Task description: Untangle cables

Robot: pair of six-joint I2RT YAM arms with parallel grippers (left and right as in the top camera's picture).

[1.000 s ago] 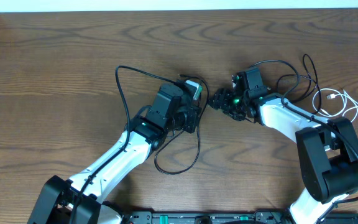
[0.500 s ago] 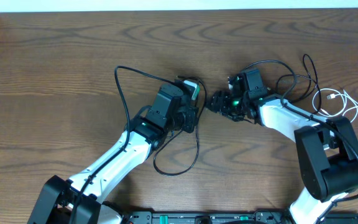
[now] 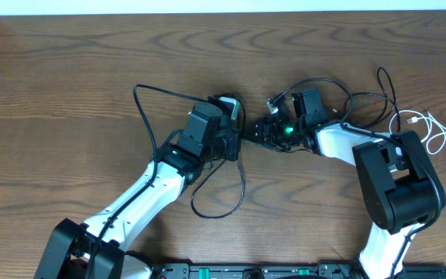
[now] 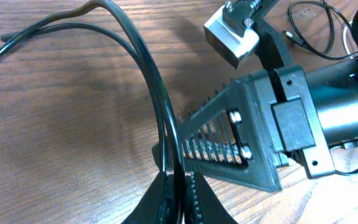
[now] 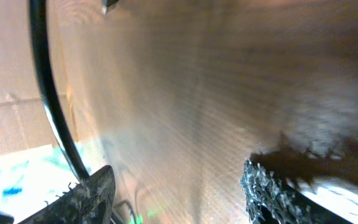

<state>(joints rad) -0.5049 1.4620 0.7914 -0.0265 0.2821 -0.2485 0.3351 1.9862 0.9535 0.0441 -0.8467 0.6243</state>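
My left gripper (image 4: 178, 190) is shut on a thin black cable (image 4: 143, 68), which rises from the jaws and bends off to the left. From above, this cable (image 3: 147, 93) loops below the left gripper (image 3: 237, 132) toward the table's front. My right gripper (image 3: 254, 132) is just right of the left one and lower, and its ribbed finger (image 4: 229, 140) fills the left wrist view. The right gripper (image 5: 179, 196) is open with bare wood between its fingers; a black cable (image 5: 47, 93) runs just outside one finger. More black cables (image 3: 366, 101) and a white cable (image 3: 428, 128) lie at the right.
The brown wooden table (image 3: 68, 70) fills the scene, its pale back edge (image 3: 207, 6) at the top. A black rail (image 3: 254, 271) runs along the front between the two arm bases. The right arm's white link (image 3: 339, 143) lies over the cables at the right.
Both grippers have shifted a little to the left, and the right one has closed in on the left. The held black cable's loop has moved left with them.
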